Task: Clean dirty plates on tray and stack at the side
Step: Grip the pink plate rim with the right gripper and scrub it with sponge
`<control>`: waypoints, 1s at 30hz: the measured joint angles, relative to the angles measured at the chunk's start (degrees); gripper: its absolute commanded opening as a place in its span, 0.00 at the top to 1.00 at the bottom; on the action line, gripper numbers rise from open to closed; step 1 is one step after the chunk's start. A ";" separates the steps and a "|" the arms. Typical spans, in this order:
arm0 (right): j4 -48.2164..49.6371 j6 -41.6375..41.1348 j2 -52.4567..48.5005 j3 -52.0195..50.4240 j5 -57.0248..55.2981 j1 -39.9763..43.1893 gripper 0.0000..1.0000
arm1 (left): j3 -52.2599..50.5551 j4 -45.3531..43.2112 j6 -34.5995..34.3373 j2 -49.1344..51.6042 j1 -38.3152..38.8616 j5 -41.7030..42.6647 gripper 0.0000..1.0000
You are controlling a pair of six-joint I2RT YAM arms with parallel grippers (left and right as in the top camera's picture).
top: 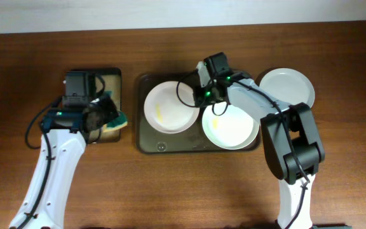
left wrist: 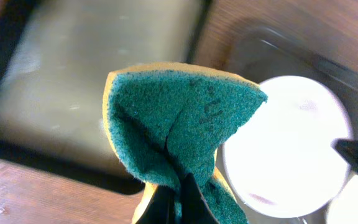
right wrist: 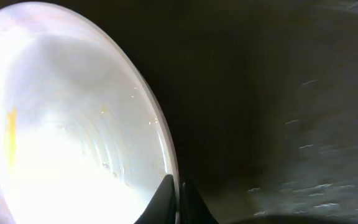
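Overhead, the dark tray is sitting mid-table. The left plate is lying flat in it, showing a faint yellow smear. The right gripper is pinching the right rim of the left plate, next to the right plate, which is also lying on the tray. Its fingers are pressing close on either side of the rim. Whether the left plate is lifting off the tray is hard to tell in the dark, blurred wrist view. A third plate is resting on the table just right of the tray. The left gripper is squeezing a green-and-yellow sponge, hovering over the edge of the small black tray.
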State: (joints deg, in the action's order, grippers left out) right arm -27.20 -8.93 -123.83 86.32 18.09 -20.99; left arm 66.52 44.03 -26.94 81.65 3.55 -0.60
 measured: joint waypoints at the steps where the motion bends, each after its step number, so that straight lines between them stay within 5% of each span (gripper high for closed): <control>1: -0.50 0.20 0.00 0.00 0.24 -0.57 0.96 | 0.00 -0.76 0.46 0.39 1.11 0.68 1.00; 11: -1.75 -0.31 -0.15 0.00 0.94 -1.44 0.96 | 0.00 -14.36 -1.40 15.54 12.63 7.58 1.00; 20: -1.60 -0.37 -0.33 -0.13 0.81 -1.44 0.96 | 0.07 -25.18 -1.79 28.50 15.34 14.08 1.00; 24: -1.51 -0.35 -0.37 -0.15 0.70 -1.46 0.96 | 1.18 -21.14 -1.84 29.05 16.00 7.15 1.00; 30: -1.14 -1.01 -0.55 -0.15 1.31 -2.34 0.96 | 1.97 -13.75 -1.79 28.30 17.27 -14.03 1.00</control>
State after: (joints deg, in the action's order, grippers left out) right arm -28.34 -9.93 -124.38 86.17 19.40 -23.33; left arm 68.49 30.28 -28.73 109.95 20.82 -14.63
